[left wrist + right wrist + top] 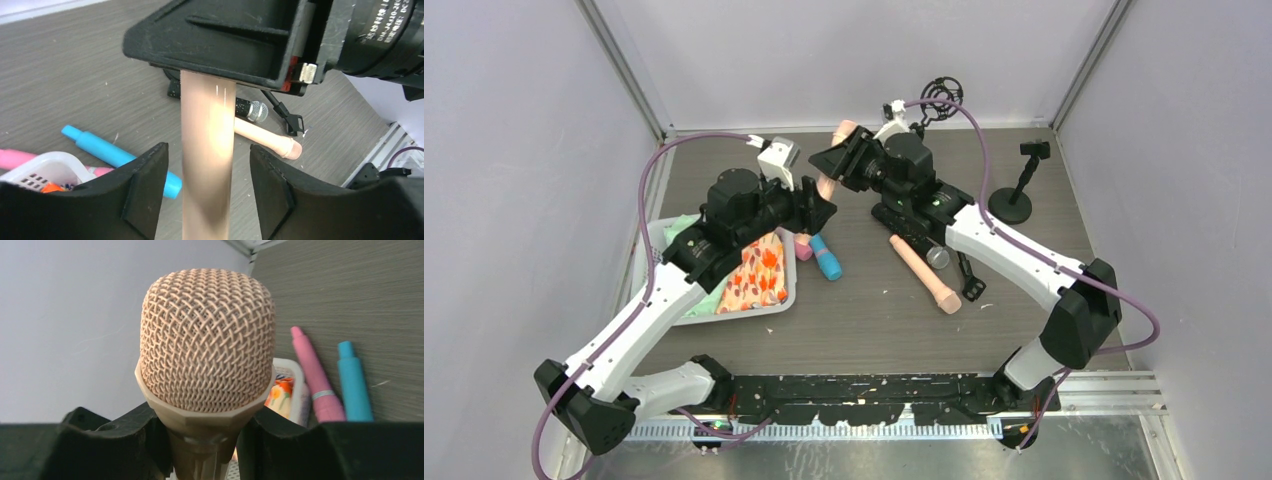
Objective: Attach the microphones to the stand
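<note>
A grey wood-grain table (874, 335) sits inside a plain white-walled booth (514, 150), with the two arm bases bolted along its near edge. Toward the left lies a white tray (744, 316) holding an orange-patterned cloth (762, 270). Just right of the tray, a pink stick (802, 246) and the blue microphone (828, 258) lie side by side. Further right, the second peach microphone (924, 272) lies slanted on the table, with the black microphone (936, 256) touching or crossing it under the right arm. A small black stand (1014, 196) is upright near the right wall, and a ring-shaped holder (941, 96) stands at the back. Above the middle of the table, the held peach microphone (207, 140) is upright in the air between both arms. The right hand (205, 440) is clamped on its neck just under the mesh head. The left hand (207, 170) is parted lower down, its pads (145, 185) standing clear of the shaft on either side.
</note>
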You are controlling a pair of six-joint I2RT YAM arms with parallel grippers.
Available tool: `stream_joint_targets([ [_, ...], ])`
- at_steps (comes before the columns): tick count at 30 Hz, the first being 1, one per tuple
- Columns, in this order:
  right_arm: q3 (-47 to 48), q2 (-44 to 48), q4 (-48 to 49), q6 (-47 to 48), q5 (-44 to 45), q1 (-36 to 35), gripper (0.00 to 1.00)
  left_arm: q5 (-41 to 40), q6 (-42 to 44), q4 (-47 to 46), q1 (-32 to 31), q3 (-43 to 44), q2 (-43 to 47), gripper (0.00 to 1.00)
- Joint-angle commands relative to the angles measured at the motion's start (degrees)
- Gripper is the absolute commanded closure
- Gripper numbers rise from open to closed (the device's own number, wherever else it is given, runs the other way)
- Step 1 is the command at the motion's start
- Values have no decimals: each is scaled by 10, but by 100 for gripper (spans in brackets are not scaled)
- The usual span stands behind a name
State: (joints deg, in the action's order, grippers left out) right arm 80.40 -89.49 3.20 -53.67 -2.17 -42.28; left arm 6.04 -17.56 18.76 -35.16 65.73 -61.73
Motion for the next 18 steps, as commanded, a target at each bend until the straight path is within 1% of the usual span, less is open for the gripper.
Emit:
stream_joint_targets([
  [1,-14,58,4,52,91,4,99,2,1,-23,1,18,17,30],
  [3,-19,83,-23,79,151,7,99,2,-5,-27,0,15,16,20],
  [6,-31,125,-92,116,241,25,99,6,-16,-40,1,9,7,12],
  [9,-45,169,-147,147,301,53,99,13,-30,-60,0,7,-15,11],
  [11,-52,197,-203,167,335,73,99,17,-43,-84,0,8,-35,10],
  [15,-80,260,-266,192,354,114,99,20,-53,-137,0,29,-96,11],
  [18,-93,297,-305,202,353,130,99,30,-38,-161,1,77,-161,11],
])
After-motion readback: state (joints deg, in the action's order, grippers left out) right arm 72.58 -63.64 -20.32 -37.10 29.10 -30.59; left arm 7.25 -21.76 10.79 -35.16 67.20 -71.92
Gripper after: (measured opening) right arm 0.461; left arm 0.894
